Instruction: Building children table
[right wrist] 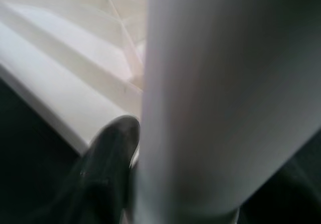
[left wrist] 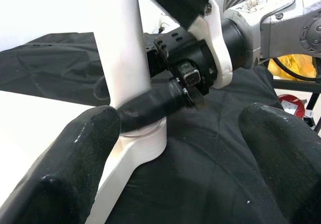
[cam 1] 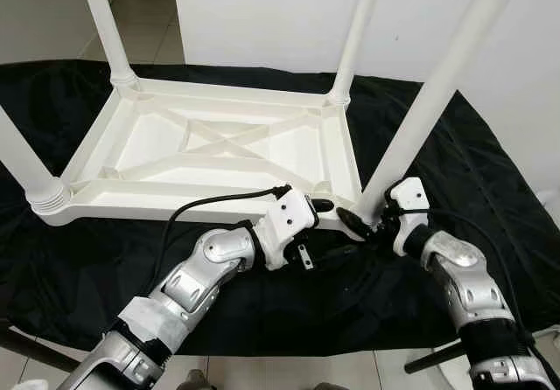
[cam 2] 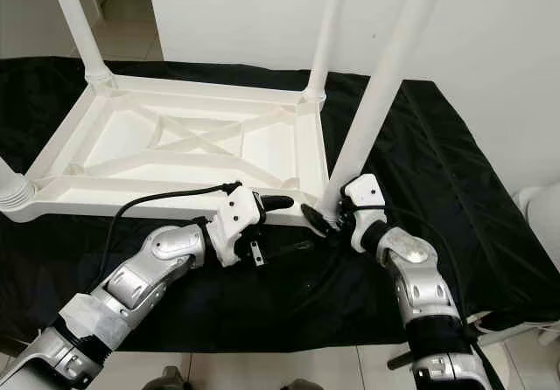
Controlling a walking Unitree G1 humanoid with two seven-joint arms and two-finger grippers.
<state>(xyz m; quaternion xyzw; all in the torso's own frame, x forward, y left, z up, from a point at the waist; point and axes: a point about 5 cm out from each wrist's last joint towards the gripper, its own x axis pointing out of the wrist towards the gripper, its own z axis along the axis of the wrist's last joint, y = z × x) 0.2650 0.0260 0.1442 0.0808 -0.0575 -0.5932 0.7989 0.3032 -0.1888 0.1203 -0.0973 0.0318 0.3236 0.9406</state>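
Note:
A white plastic children's table (cam 1: 175, 199) lies upside down on a black cloth, its legs pointing up. At the near right corner a white leg (cam 1: 429, 93) leans up and to the right. My right gripper (cam 1: 366, 220) is shut on the base of that leg at the corner socket; one of its fingers (left wrist: 150, 111) presses against the leg (left wrist: 120, 43). My left gripper (cam 1: 335, 228) is open just left of the same corner, with nothing between its fingers (left wrist: 65, 169), which stand wide apart on either side of the socket.
The black cloth (cam 1: 87, 268) covers the work surface out to its front edge. Three other legs (cam 1: 107, 23) stand in the table's remaining corners. A white wall (cam 1: 262, 14) rises behind. A black bar (cam 1: 433, 359) sticks out at the lower right.

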